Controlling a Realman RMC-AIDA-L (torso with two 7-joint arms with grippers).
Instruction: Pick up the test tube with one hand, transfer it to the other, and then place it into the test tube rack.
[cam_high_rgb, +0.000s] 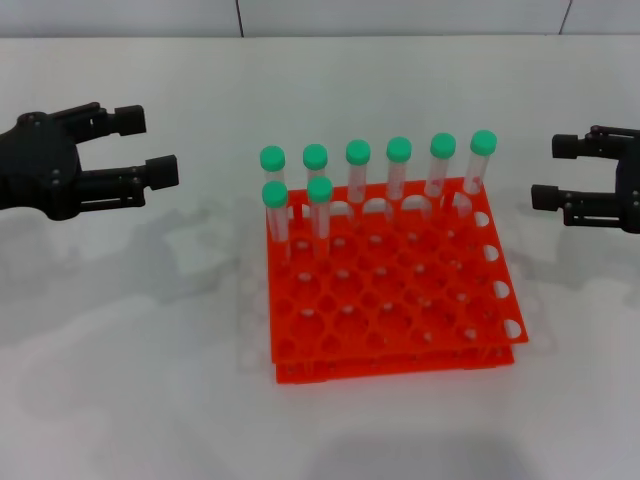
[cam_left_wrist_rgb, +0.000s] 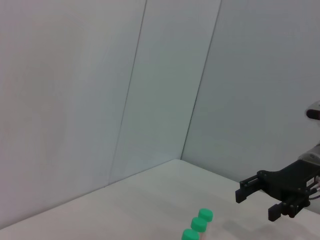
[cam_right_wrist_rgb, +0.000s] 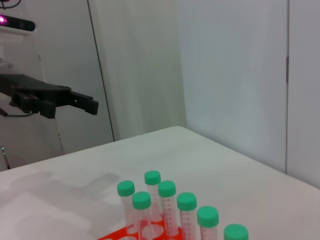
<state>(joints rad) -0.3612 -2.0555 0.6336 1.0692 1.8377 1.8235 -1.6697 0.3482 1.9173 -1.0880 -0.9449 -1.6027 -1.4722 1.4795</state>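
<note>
The orange-red test tube rack (cam_high_rgb: 400, 362) sits on the table between the arms. Several green-capped test tubes (cam_high_rgb: 358, 165) stand upright in its far rows, two of them (cam_high_rgb: 274, 200) in the second row at the left. They look alike, so I cannot single one out. My left gripper (cam_high_rgb: 148, 146) hovers open and empty to the left of the rack. To the rack's right my right gripper (cam_high_rgb: 552, 172) is open and empty too. The right wrist view shows the tubes (cam_right_wrist_rgb: 166, 197) and the left gripper (cam_right_wrist_rgb: 72, 107) beyond them. The left wrist view shows the right gripper (cam_left_wrist_rgb: 256, 204) and three caps (cam_left_wrist_rgb: 198, 224).
The white table (cam_high_rgb: 130, 360) lies bare around the rack on every side. The rack's nearer rows of holes (cam_high_rgb: 400, 310) hold nothing. Pale wall panels (cam_left_wrist_rgb: 100, 90) rise behind the table.
</note>
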